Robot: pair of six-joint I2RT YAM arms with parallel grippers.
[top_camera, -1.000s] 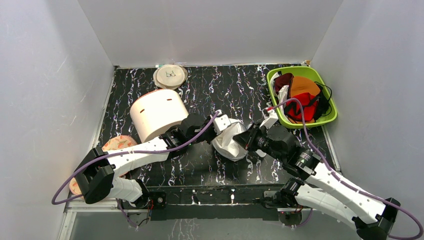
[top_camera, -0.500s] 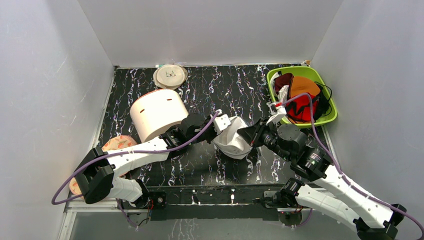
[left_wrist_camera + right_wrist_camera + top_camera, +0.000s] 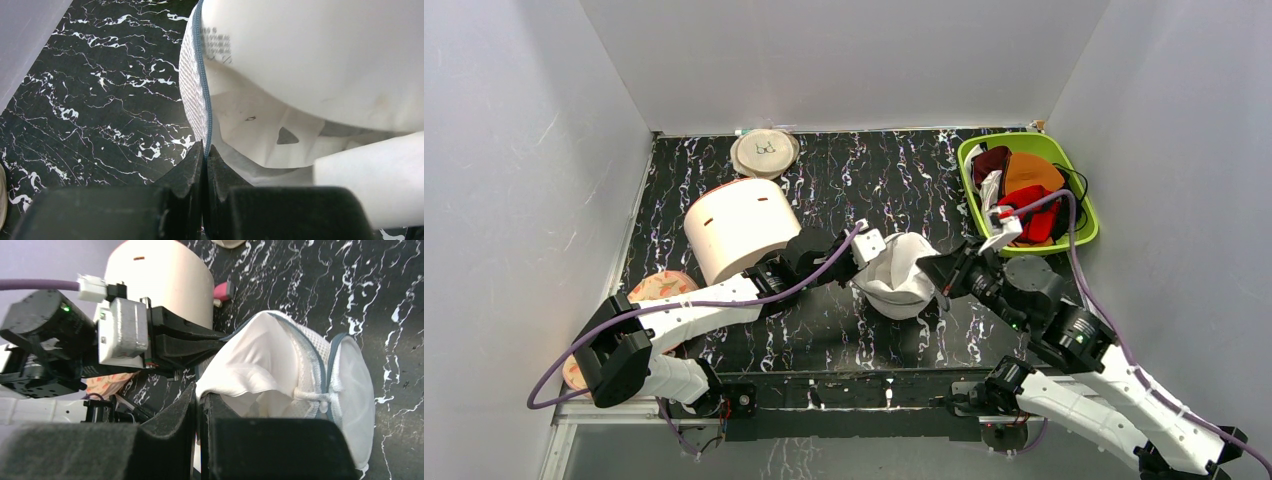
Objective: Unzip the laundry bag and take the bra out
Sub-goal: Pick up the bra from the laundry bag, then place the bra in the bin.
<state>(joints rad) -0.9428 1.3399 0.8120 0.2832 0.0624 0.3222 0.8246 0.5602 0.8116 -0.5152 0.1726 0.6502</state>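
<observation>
As two robot arms stretch a pouch between them, the black marbled desk [image 3: 844, 180] carries a cream cylinder [image 3: 739, 228] at left and a green basket [image 3: 1036, 141] at the far right corner, both apart from the work. The laundry bag [image 3: 902, 275] is held near the middle of the desk and pulled from two sides, apparently to make its mouth gape and its inside reachable. A red bra [image 3: 1042, 215] lies among other garments in the basket, and no red shows inside the bag in any view. The left end effector [image 3: 204, 160] is clamped shut on the bag's mesh rim right at the zip [image 3: 202, 75], seemingly as an anchor. The right end effector [image 3: 199, 405] is pinched closed on a fold of white fabric at the opposite edge. Only the overhead camera shows the basket. The left wrist camera alone shows a printed label [image 3: 216, 45] on the lining, and both wrist cameras show the grey zip curving along the bag
</observation>
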